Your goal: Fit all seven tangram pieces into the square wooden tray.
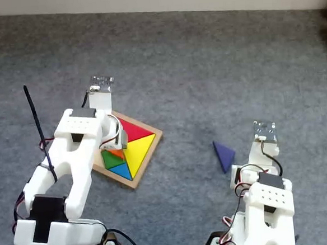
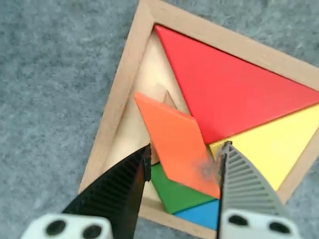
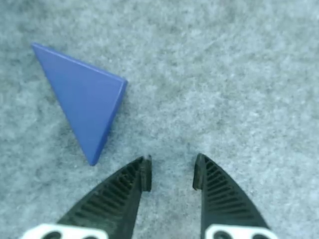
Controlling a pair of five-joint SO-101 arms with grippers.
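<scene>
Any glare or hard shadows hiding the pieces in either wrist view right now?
Left wrist view: no glare on the orange parallelogram piece or square wooden tray; only a faint shadow under that piece. Right wrist view: the blue triangle piece casts a soft shadow on the grey carpet; nothing hidden.

Left arm (image 1: 76,156) sits right over the wooden tray (image 1: 150,158) in the high view, and its upper-left part is covered. From the left wrist, the orange parallelogram (image 2: 172,134) overlaps the green piece (image 2: 174,193), the left gripper (image 2: 187,148) masks part of the blue piece (image 2: 199,215), and the tray corners run off frame.
</scene>
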